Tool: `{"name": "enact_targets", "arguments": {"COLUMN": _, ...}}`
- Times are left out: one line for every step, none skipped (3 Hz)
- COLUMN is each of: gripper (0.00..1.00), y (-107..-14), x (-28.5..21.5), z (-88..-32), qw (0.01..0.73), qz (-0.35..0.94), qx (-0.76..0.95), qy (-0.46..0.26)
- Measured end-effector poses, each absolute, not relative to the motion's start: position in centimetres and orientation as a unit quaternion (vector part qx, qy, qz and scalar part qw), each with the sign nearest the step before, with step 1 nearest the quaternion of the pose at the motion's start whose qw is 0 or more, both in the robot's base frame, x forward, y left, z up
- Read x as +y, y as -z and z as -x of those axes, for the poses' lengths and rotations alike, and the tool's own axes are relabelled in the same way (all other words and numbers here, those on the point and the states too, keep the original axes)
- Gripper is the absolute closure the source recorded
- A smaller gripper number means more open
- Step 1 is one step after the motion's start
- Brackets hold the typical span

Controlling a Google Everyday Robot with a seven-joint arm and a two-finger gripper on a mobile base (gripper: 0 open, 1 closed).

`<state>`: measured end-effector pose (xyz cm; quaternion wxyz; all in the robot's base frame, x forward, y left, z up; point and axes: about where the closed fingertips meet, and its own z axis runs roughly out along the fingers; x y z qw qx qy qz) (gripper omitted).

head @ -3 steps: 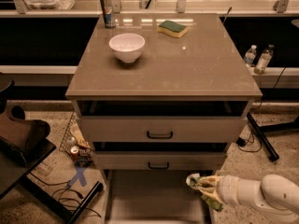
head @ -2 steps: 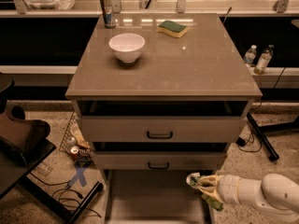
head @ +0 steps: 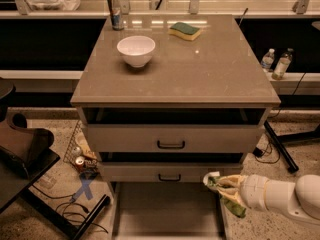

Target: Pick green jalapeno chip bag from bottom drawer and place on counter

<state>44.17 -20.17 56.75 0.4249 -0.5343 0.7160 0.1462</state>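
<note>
White round bowl (head: 136,49) sits left on the grey-brown table (head: 200,79), green-and-yellow sponge (head: 184,31) behind it to the right. Pincer (head: 216,182) hangs at the open grey bottom drawer's (head: 165,209) right rail, clutching the wrinkly green chip bag (head: 234,204).

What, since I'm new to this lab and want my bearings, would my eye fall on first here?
First, the white arm's claw at lower right, clutching the green jalapeno chip bag beside the right rail of the open bottom drawer. Next, the broad counter above it, carrying a white bowl, with a green-and-yellow sponge and a can toward its back edge.
</note>
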Motion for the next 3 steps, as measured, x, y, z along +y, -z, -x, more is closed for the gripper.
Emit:
{"name": "enact_targets", "arguments": {"gripper": 1.0, "y": -63.0, "x": -19.9, "z": -44.9, "qw": 0.431, "qz": 0.531, "qx": 0.721, "qy": -0.111}}
{"name": "enact_targets", "arguments": {"gripper": 1.0, "y": -71.4, "x": -19.2, "z": -46.5, "qw": 0.443, "qz": 0.537, "qx": 0.715, "qy": -0.055}}
{"name": "enact_targets", "arguments": {"gripper": 1.0, "y": -78.0, "x": -17.9, "z": -48.6, "qw": 0.45, "qz": 0.554, "qx": 0.7, "qy": -0.006}}
